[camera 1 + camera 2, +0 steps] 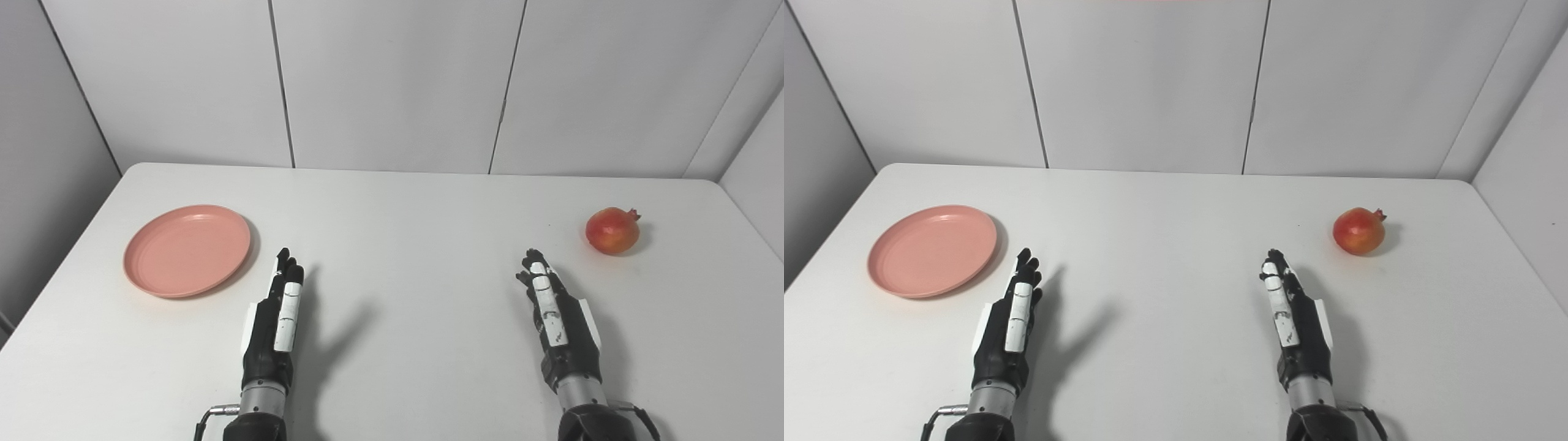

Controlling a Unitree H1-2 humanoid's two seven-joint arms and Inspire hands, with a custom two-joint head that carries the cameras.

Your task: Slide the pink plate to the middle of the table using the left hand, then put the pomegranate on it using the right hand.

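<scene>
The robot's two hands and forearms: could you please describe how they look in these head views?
Both the left hand and the right hand are mostly black, with white segments along the fingers and white panels at the outer edges. The right hand's white segments carry small dark marks. Each sits on a silver metal wrist above a black forearm. A thin dark cable loops beside each wrist, the left one from a metal plug.

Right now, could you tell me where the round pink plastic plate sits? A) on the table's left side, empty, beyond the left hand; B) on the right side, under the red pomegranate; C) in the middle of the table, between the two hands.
A: the round pink plastic plate lies empty at the left, the red pomegranate far right.
</scene>
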